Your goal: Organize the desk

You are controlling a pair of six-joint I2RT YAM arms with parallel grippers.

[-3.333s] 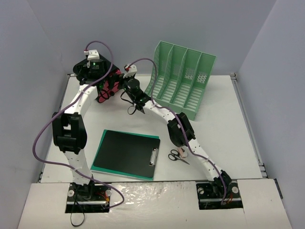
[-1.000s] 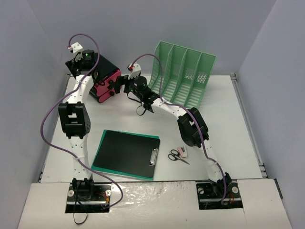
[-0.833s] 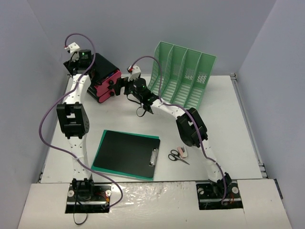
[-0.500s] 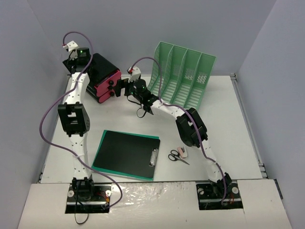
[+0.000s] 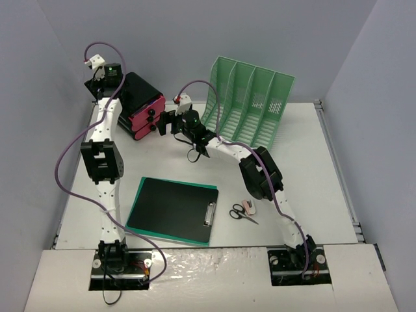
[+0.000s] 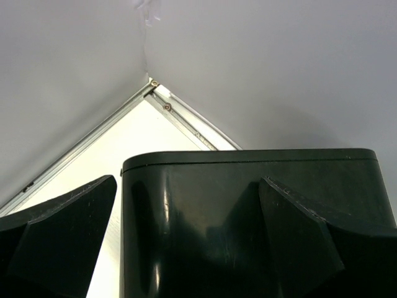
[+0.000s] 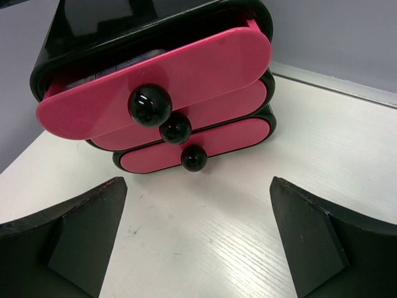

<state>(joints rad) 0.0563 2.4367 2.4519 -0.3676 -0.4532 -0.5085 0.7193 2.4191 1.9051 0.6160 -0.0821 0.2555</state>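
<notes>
While both arms reach toward it, a black plastic drawer box with three pink fronts (image 7: pixel 161 81) stands with its top drawer slightly out. The white flat bench (image 5: pixel 305 169) lies under that box and stretches away from its knobbed front. Behind the box the left claw (image 6: pixel 186 186) is spread wide, with the black casing just ahead of it. I cannot tell whether they touch. Facing the box's knobs, the right claw (image 7: pixel 198 186) gapes, clear of it.

The white table (image 5: pixel 305 182) carries a pink-drawered chest (image 5: pixel 140 107), a green file rack (image 5: pixel 250 107), a black clipboard (image 5: pixel 172 209) and scissors (image 5: pixel 240 212).
</notes>
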